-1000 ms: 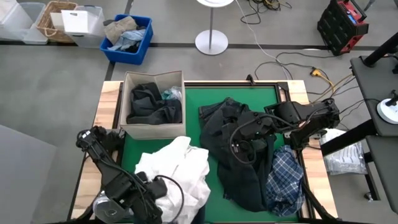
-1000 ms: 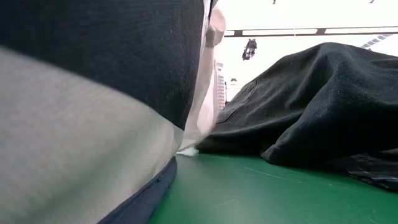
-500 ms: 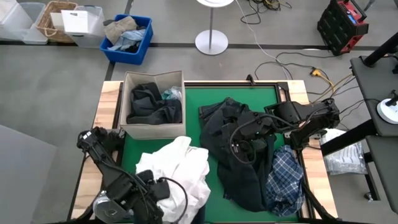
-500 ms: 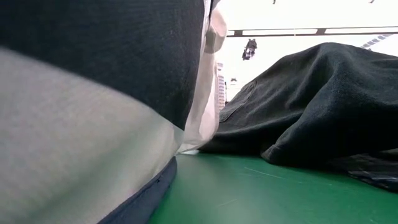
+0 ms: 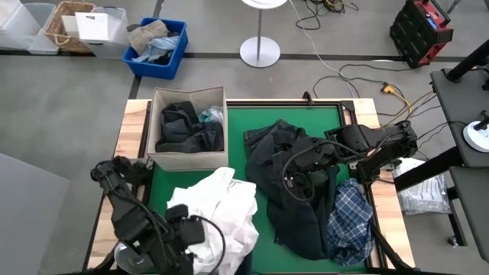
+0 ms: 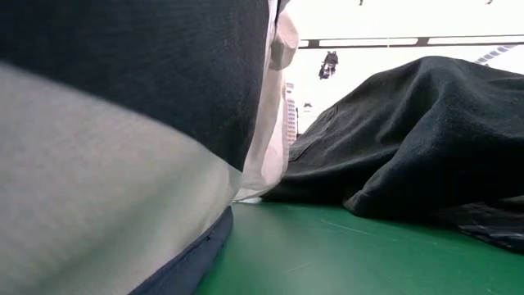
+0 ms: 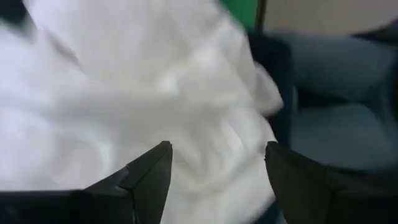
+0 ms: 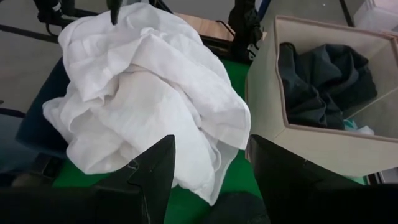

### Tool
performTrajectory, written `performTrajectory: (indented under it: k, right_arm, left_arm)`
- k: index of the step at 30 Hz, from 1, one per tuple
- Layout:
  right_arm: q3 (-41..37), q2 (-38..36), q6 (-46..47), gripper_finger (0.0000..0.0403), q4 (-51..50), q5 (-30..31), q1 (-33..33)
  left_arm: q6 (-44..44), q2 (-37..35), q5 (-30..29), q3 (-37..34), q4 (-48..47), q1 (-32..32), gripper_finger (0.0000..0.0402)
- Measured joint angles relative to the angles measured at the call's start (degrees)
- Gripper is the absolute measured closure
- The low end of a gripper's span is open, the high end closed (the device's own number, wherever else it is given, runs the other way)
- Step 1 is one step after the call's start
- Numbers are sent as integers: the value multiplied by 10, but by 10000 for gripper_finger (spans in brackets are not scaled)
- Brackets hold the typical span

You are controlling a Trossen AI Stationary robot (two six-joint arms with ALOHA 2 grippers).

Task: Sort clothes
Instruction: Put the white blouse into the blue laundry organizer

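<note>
On the green worktop (image 5: pixel 229 149) a heap of white clothes (image 5: pixel 218 210) lies at the near left, its edge hanging over the front. The left gripper (image 7: pixel 217 180) hangs just above this heap, jaws apart with only white cloth showing between them; it is not closed on anything. In the high view the left arm bends over the worktop's near-left corner.

A beige box (image 5: pixel 189 128) stands at the far left of the mat, holding dark clothes (image 5: pixel 187 130) and a bit of teal cloth (image 5: pixel 210 116). The right wrist view shows the same box (image 8: pixel 323 93) just beside the white heap (image 8: pixel 149 93).

A pile of dark garments (image 5: pixel 294 191) covers the mat's right half, and a plaid shirt (image 5: pixel 350 218) lies at its near-right edge, partly under it. The right gripper (image 8: pixel 211 171) sits over the dark pile, jaws apart and empty, facing the white heap.

In the low view, dark cloth (image 6: pixel 409 139) mounds on the right and a white fold (image 6: pixel 266 147) hangs at centre.
</note>
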Motion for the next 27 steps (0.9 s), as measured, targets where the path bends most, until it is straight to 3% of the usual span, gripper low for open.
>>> performTrajectory:
  k: [4,6,10,14,20,27]
  right_arm:
    - [-1,0,-3,205,0,0,0]
    - [-1,0,-3,207,0,0,0]
    - [-1,0,-3,209,0,0,0]
    - [-3,0,2,205,-1,0,0]
    - [-12,0,2,207,0,0,0]
    - [-27,0,4,205,0,0,0]
  left_arm:
    - [79,0,-194,-3,1,1,166]
    - [115,0,-237,-20,-1,10,167]
    - [179,0,-229,-63,-1,27,180]
    - [198,0,-229,-121,-1,45,222]
    - [188,-6,-238,-234,12,52,378]
    - [205,-11,-125,-296,172,44,399]
